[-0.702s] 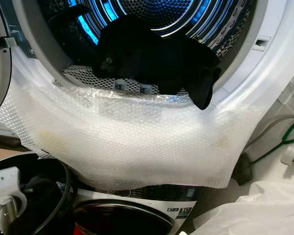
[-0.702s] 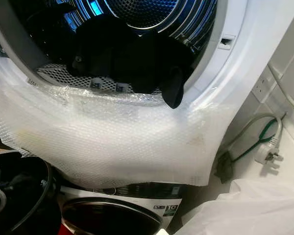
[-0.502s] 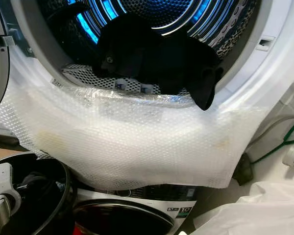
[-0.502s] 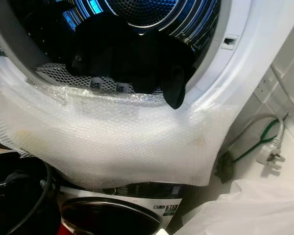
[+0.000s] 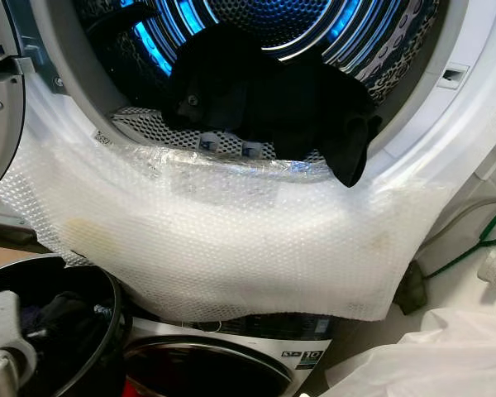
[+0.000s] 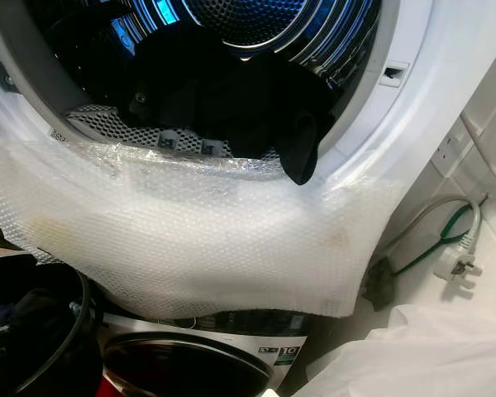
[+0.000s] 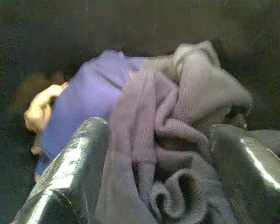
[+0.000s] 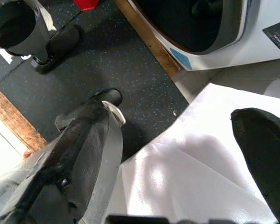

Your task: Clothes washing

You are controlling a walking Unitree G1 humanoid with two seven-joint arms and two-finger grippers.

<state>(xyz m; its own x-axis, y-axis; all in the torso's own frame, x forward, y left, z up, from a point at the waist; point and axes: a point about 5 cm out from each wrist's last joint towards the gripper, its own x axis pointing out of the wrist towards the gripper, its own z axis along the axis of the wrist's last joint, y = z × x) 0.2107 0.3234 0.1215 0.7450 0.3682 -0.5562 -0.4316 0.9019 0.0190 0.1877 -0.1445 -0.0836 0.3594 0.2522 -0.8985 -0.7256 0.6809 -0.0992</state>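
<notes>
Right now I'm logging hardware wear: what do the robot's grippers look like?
The left gripper has two broad, glossy black fingers with rounded tips. The right gripper has long matte black fingers; one shows a pale grey strip along its side.

Lower machine's label (image 5: 309, 358) reads "10".

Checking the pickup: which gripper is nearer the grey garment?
Left. The left gripper straddles the grey garment, open fingers on either side; the right gripper hangs open over white sheeting.
</notes>
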